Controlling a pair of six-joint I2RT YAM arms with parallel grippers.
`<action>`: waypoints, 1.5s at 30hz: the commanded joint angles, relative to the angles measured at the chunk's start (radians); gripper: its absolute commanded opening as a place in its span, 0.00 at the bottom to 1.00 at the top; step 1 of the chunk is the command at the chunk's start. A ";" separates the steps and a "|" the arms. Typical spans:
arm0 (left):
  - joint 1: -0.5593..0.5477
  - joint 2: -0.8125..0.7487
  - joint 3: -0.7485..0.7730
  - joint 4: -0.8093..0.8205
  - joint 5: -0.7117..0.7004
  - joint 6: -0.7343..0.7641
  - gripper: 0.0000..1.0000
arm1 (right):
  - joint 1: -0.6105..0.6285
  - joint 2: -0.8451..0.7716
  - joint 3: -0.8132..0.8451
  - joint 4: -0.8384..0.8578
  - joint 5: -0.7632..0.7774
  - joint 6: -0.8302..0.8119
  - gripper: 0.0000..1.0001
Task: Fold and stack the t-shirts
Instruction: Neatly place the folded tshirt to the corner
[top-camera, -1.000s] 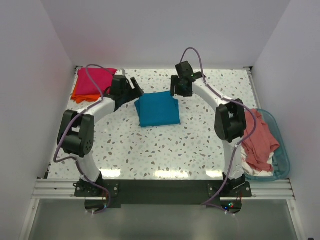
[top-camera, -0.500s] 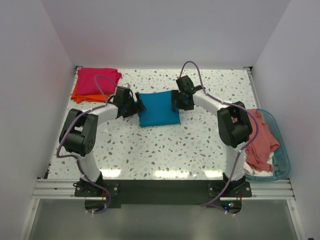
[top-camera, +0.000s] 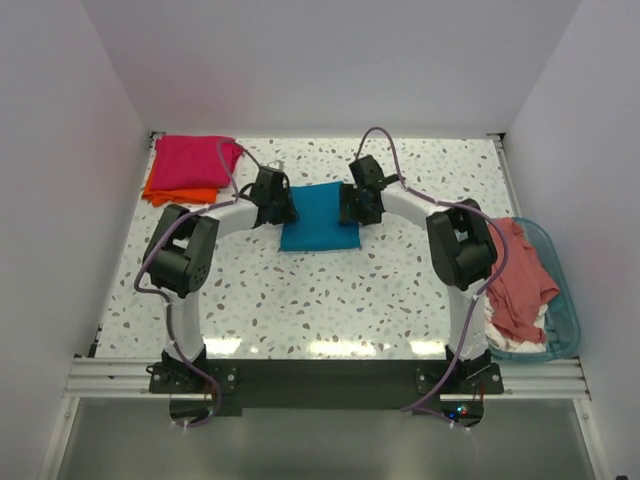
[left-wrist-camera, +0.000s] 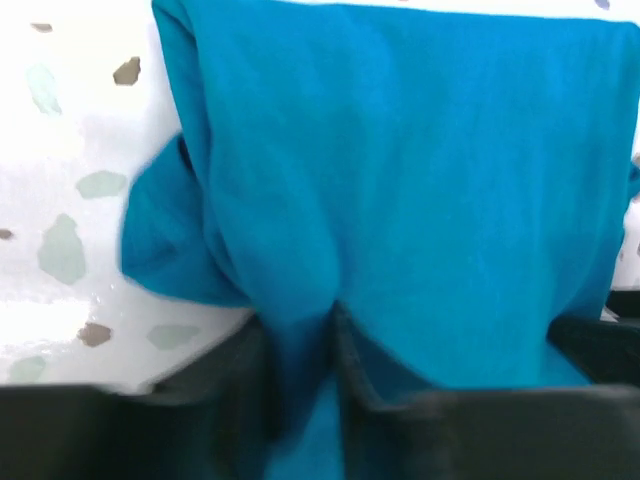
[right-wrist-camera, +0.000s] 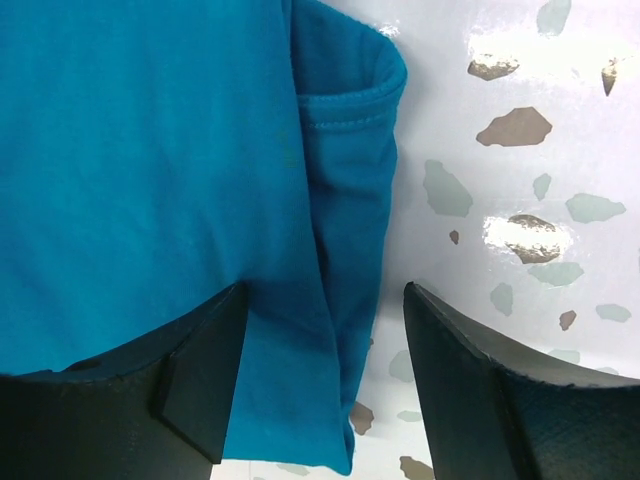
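Observation:
A folded teal t-shirt (top-camera: 318, 216) lies in the middle of the table. My left gripper (top-camera: 280, 206) is at its left edge. In the left wrist view the left gripper (left-wrist-camera: 300, 316) has its jaws pinched together on a bunched fold of the teal t-shirt (left-wrist-camera: 400, 180). My right gripper (top-camera: 356, 205) is at the shirt's right edge. In the right wrist view the right gripper (right-wrist-camera: 325, 295) is open and straddles the folded hem of the teal t-shirt (right-wrist-camera: 140, 170). A folded magenta t-shirt (top-camera: 195, 158) lies on a folded orange t-shirt (top-camera: 180, 192) at the back left. A salmon t-shirt (top-camera: 515, 275) is crumpled in the basket.
A clear blue-tinted plastic basket (top-camera: 560, 320) sits at the right edge of the speckled table (top-camera: 330, 290). White walls close in the back and both sides. The arm bases stand on the black rail at the near edge.
Both grippers have come in toward the teal t-shirt from the back. The left gripper, open before, has closed on the shirt's left edge. The shirt's left side has bunched slightly.

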 joint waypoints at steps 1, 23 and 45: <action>-0.027 0.070 0.042 -0.147 -0.087 0.046 0.21 | 0.000 0.010 0.038 0.029 -0.048 0.020 0.67; 0.058 0.318 0.897 -0.569 -0.735 0.630 0.00 | 0.003 -0.304 -0.042 0.021 -0.114 0.037 0.72; 0.143 0.352 1.144 -0.457 -0.764 0.926 0.00 | 0.005 -0.234 0.173 -0.030 -0.124 0.016 0.72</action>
